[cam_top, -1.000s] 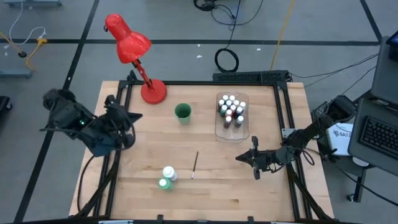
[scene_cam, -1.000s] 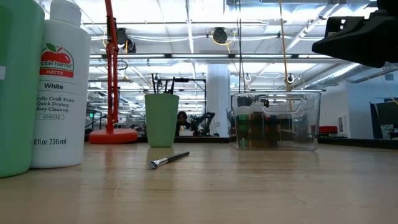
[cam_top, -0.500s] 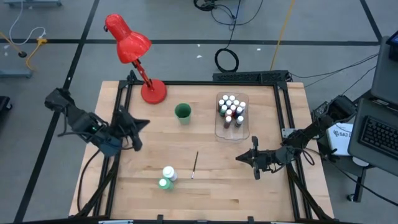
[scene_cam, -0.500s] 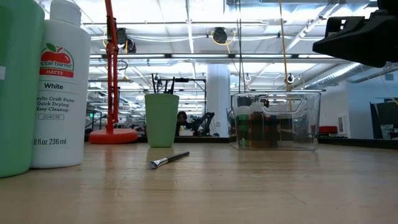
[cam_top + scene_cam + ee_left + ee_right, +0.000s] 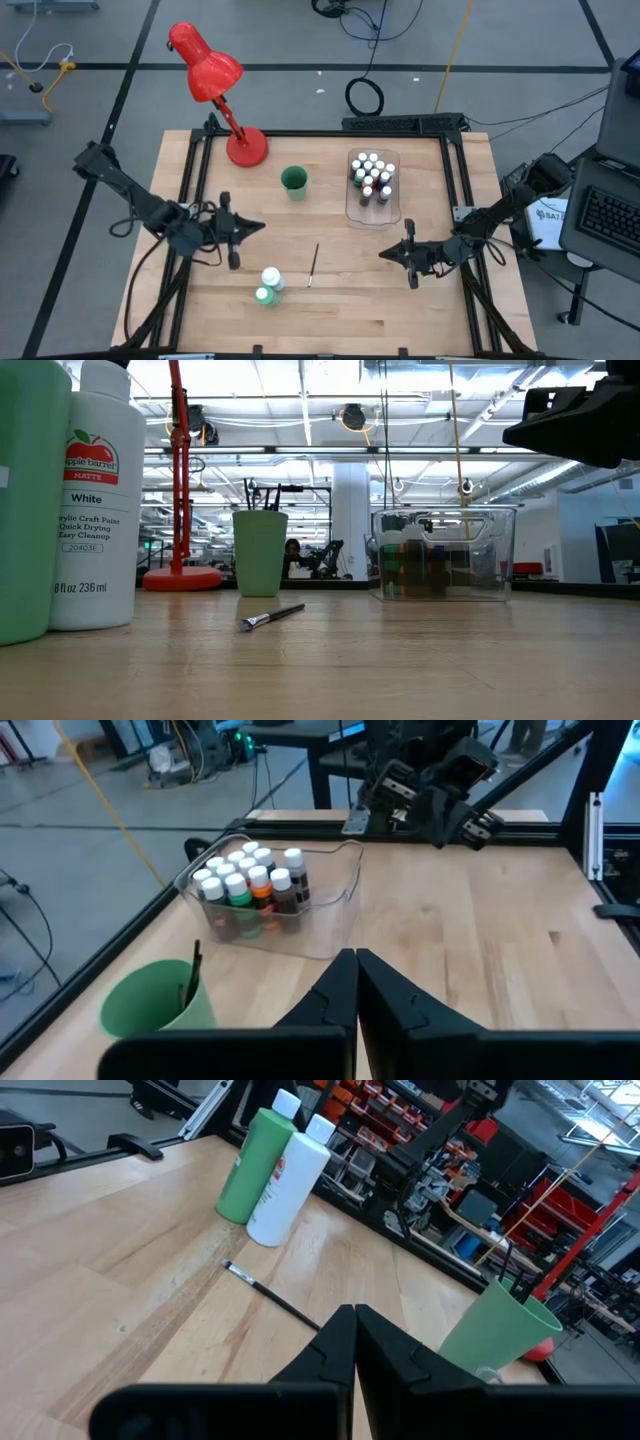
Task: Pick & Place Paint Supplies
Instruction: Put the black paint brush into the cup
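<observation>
In the low view the green bottle [image 5: 25,500] is cut by the picture's nine o'clock edge, and its cap is out of sight. The small bottles [image 5: 425,565] blur behind the clear tray [image 5: 445,555], colours hard to tell. The brushes [image 5: 265,497] in the green cup [image 5: 260,552] show only dark tips.

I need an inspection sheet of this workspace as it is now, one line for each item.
Surface: wooden table, bare in front.
Job's things: small paint bottles standing in the clear tray; white bottle and green bottle upright, side by side; one brush lying flat.
Clutter: green cup, red lamp.
End effectors: left end effector shut, empty; right end effector shut, empty.
Cables: coiled cable on floor behind table.
Surroundings: keyboard beside table.
</observation>
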